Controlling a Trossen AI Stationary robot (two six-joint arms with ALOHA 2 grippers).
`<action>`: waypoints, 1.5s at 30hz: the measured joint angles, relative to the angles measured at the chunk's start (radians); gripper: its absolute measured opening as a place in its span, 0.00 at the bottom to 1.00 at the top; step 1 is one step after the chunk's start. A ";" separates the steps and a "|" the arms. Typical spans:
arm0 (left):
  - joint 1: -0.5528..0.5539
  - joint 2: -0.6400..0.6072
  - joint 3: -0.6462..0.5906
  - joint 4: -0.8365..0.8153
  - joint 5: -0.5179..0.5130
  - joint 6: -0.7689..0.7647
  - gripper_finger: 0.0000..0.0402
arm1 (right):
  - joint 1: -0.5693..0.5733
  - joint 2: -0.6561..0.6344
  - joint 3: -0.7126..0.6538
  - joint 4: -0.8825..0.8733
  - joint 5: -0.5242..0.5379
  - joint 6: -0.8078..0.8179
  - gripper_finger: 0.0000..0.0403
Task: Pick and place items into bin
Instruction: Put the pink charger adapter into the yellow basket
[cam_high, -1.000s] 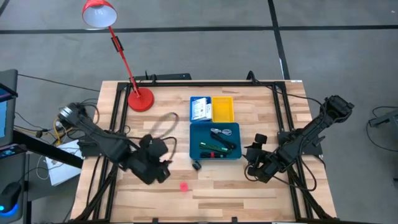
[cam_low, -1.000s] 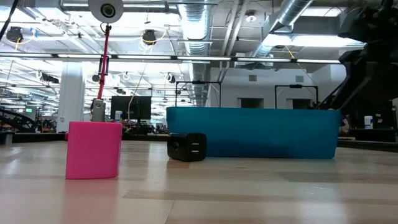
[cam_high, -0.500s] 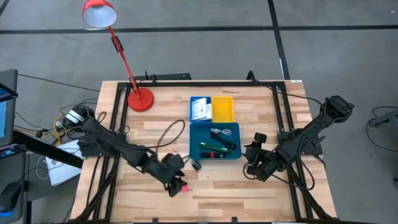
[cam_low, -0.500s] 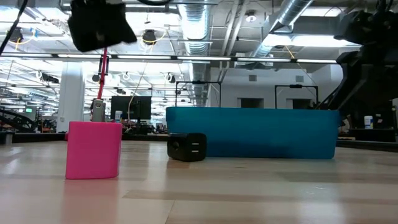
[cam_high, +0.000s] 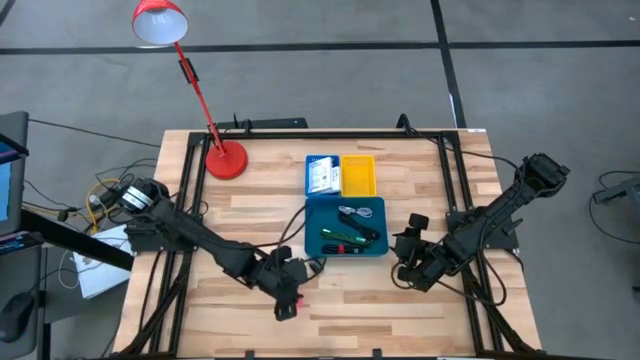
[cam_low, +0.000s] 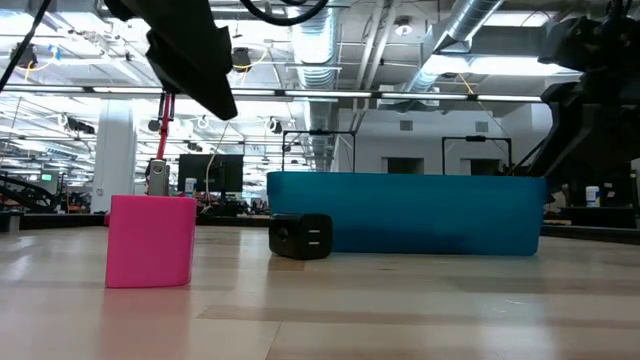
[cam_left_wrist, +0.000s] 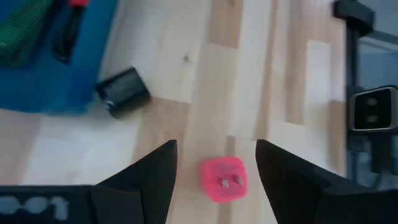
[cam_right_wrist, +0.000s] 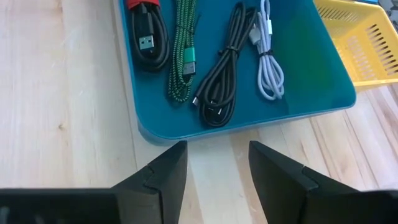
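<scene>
Lamp (cam_high: 205, 100), red, stands at the table's (cam_high: 250, 205) far left part, well left of the teal tray (cam_high: 372, 212). Left gripper (cam_high: 287, 303) sits near the front edge, left-front of the teal tray, directly over the pink block (cam_left_wrist: 222, 179); its 2 fingers (cam_left_wrist: 152, 177) are spread wide with the block between them on the wood, nothing gripped. In the low view the pink block (cam_low: 150, 241) stands upright on the table, left of the tray wall, with the left arm above it. Black piece (cam_high: 316, 266) lies just beside the teal tray's front left corner, apart from the block. Small blue tray (cam_high: 320, 175) with a white packet and yellow tray (cam_high: 359, 175) sit side by side touching the teal tray's far edge. Teal tray holds 4 coiled cables: black-red, green-black (cam_right_wrist: 182, 46), black (cam_right_wrist: 219, 74), white (cam_right_wrist: 268, 59). Right gripper (cam_high: 408, 272) waits just right of the teal tray, fingers (cam_right_wrist: 165, 171) apart, empty.
</scene>
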 joint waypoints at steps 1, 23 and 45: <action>-0.003 0.000 0.000 -0.002 -0.017 0.007 0.51 | 0.000 0.000 0.000 0.000 0.000 0.000 0.41; -0.244 0.000 -0.179 0.174 -0.539 -0.188 0.51 | 0.000 0.000 0.000 0.007 -0.002 0.002 0.41; -0.343 0.000 -0.454 0.274 -0.420 -0.444 0.51 | 0.000 0.000 0.000 0.034 -0.056 0.003 0.41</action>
